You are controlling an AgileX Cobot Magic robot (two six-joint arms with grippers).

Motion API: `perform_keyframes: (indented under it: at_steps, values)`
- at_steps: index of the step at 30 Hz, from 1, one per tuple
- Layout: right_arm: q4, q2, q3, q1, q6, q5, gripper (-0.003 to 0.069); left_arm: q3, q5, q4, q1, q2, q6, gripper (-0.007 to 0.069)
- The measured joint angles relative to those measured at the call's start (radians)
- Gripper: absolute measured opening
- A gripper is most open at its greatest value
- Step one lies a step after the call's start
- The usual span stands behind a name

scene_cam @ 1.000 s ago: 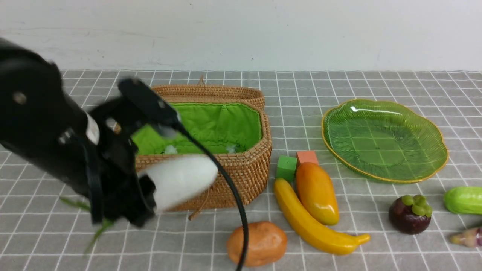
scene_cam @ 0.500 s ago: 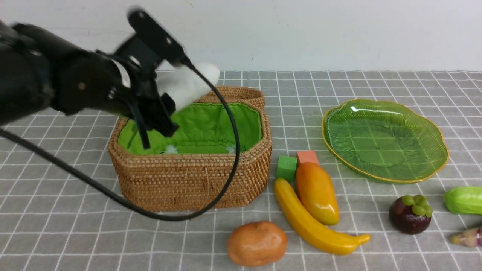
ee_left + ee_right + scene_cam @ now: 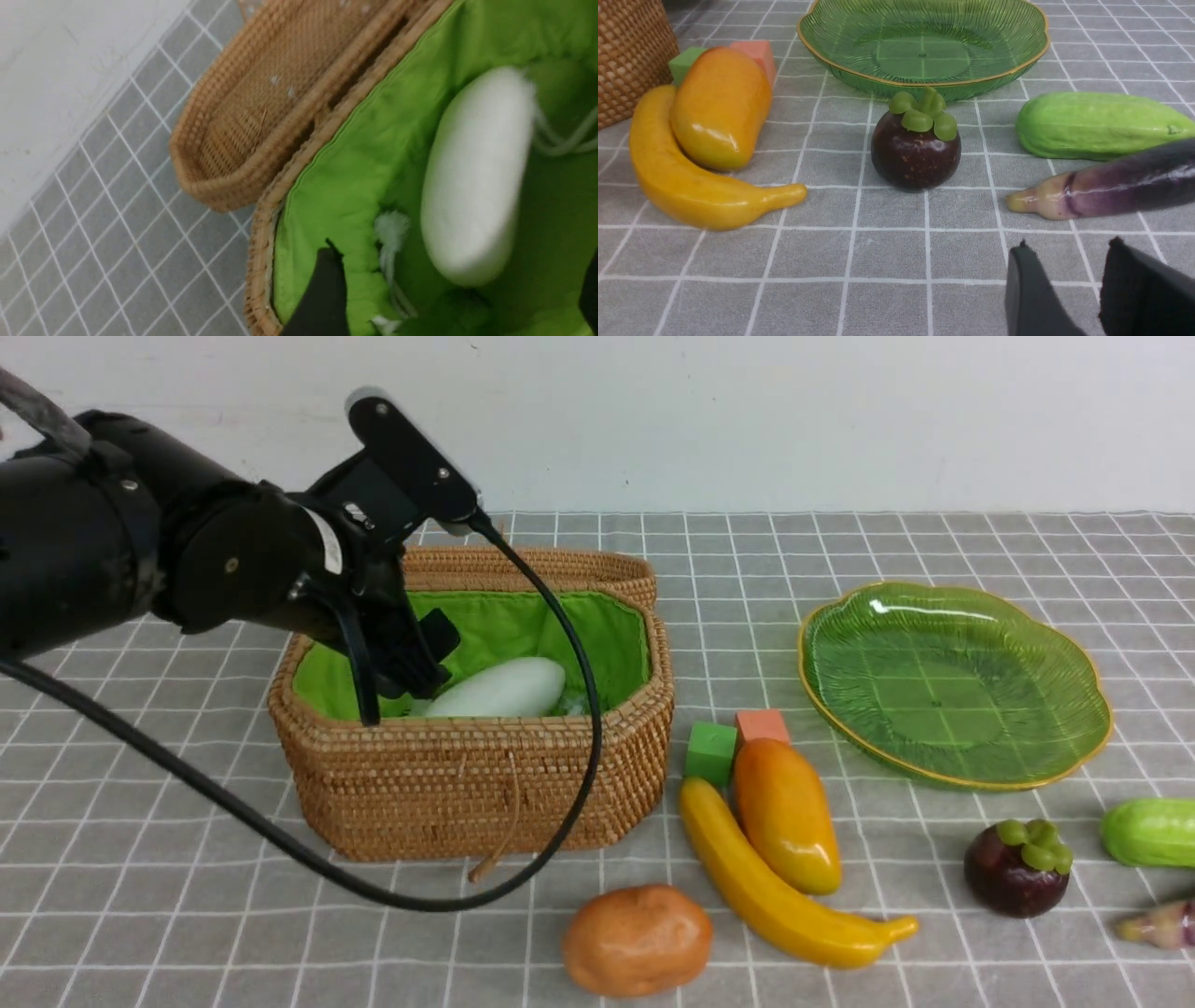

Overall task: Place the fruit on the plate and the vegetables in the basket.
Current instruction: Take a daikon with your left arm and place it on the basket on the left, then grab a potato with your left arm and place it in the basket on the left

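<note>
**Left arm angled down into the basket**
Left gripper [image 3: 397, 683], fingers apart and empty, tilts downward from a forearm entering from the left. The white radish [image 3: 501, 688] lies just beside it inside the basket [image 3: 476, 784]. Right gripper [image 3: 1069, 284], narrowly parted, is low over the bench [image 3: 738, 280].

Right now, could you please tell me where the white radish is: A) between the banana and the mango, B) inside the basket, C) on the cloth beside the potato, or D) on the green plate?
B: the radish lies inside the basket, below its rim, as both the front and left wrist views show.
</note>
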Motion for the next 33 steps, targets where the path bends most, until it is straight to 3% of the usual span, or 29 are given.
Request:
perform_keyframes:
  at_steps: [7,14,24,33]
  values:
    - [0.000,0.000,0.000,0.000,0.000,0.000,0.0242,0.000,0.133,-0.162,-0.199,-0.065,0.005,0.0584]
    - [0.000,0.000,0.000,0.000,0.000,0.000,0.0242,0.000,0.180,-0.251,-0.413,0.075,0.049,0.0552]
    - [0.000,0.000,0.000,0.000,0.000,0.000,0.0242,-0.005,0.138,-0.214,-0.449,0.258,0.052,0.0616]
    - [0.000,0.000,0.000,0.000,0.000,0.000,0.0242,-0.019,0.116,-0.204,-0.442,0.342,0.048,0.0554]
